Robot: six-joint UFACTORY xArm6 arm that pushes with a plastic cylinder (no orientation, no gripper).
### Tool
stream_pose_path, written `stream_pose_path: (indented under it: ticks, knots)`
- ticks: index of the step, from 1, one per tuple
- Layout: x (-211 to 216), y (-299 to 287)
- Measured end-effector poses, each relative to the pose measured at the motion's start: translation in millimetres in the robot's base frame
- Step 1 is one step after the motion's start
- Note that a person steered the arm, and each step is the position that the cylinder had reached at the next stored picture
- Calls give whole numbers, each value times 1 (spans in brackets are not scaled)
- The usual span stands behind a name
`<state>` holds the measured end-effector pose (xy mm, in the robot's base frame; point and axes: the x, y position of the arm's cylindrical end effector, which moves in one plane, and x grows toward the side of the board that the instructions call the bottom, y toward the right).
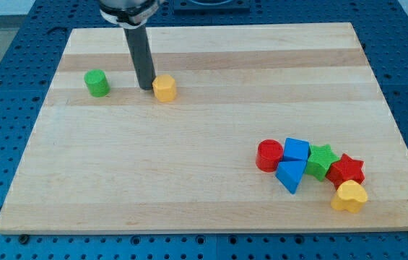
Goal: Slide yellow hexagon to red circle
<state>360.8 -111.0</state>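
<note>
The yellow hexagon (165, 88) lies on the wooden board (189, 166) in the upper left part of the view. My tip (146, 87) stands just to its left, touching or nearly touching it. The red circle (268, 155) sits at the lower right, at the left end of a cluster of blocks, far from the hexagon.
A green cylinder (97, 83) stands to the left of my tip. Next to the red circle lie a blue cube (297, 150), a blue triangle (290, 175), a green star (322, 160), a red star (346, 170) and a yellow heart (350, 196).
</note>
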Motion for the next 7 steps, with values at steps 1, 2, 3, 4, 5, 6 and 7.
stream_pose_path:
  ticks: [1,2,3,4,5,6,7]
  knots:
    - [8,36]
    - [8,69]
    - [9,96]
    - [31,106]
    - [44,82]
    - [46,70]
    - [51,65]
